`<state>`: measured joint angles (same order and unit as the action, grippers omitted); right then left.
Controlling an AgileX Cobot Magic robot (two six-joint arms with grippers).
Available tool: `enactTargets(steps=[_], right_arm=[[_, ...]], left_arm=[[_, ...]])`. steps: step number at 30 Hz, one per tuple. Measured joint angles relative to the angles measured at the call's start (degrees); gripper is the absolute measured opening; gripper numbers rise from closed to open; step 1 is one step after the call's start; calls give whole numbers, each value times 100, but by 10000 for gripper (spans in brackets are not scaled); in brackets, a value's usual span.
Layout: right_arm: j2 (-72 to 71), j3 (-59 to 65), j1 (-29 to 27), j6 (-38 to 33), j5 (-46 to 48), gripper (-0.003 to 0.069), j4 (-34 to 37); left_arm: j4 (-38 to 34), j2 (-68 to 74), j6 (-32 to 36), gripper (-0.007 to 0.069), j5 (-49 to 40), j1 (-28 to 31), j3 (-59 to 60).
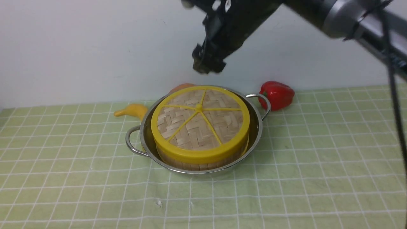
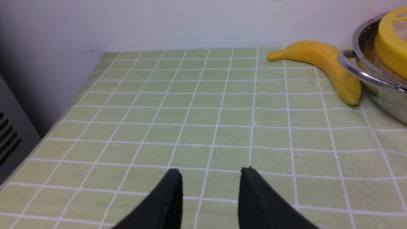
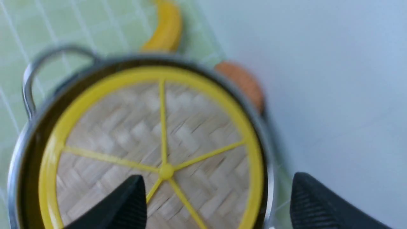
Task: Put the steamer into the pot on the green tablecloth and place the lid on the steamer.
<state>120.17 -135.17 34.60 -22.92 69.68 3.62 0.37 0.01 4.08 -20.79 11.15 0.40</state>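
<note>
Right gripper, jaws spread wide and holding nothing, hung in the air above the far rim of the lid. Lid lay flat on the steamer, yellow rim over the bamboo wall, spokes and centre knob uppermost. Steamer stood inside the pot, which rested on the green tablecloth. Banana lay just beside the pot's left handle, an orange object showed behind the pot, and a red pepper sat near the right handle. Left gripper, jaws apart and empty, pointed at bare cloth well away from the pot. Judged from this arrangement, both placements appeared complete and the step in hand was the release and clearing of the lid. Next move called only for lifting the right arm straight away without brushing the rim, since a nudge might unseat the lid.
</note>
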Motion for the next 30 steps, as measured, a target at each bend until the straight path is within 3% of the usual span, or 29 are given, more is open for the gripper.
enactTargets(steps=[2,4,7,8,9,14,23,26,29,30], right_arm=[[-295,-111,0,356,0,511,-32],[-592,-146,0,677,13,388,-43],[-1018,-158,0,1297,31,97,-38],[-1043,-158,0,1338,31,97,-38],[-1232,-160,0,1629,37,13,-31],[-1464,-167,0,2247,51,-15,205],[-1459,-111,0,2446,84,-13,783],[-1765,425,0,2345,61,-8,800],[-2669,2193,0,2292,39,-2,761],[-2731,2193,0,2292,36,-1,761]], left_arm=[[0,0,0,243,0,0,0],[0,0,0,243,0,0,0],[0,0,0,243,0,0,0],[0,0,0,243,0,0,0],[0,0,0,243,0,0,0],[0,0,0,243,0,0,0],[0,0,0,243,0,0,0],[0,0,0,243,0,0,0],[0,0,0,243,0,0,0],[0,0,0,243,0,0,0]])
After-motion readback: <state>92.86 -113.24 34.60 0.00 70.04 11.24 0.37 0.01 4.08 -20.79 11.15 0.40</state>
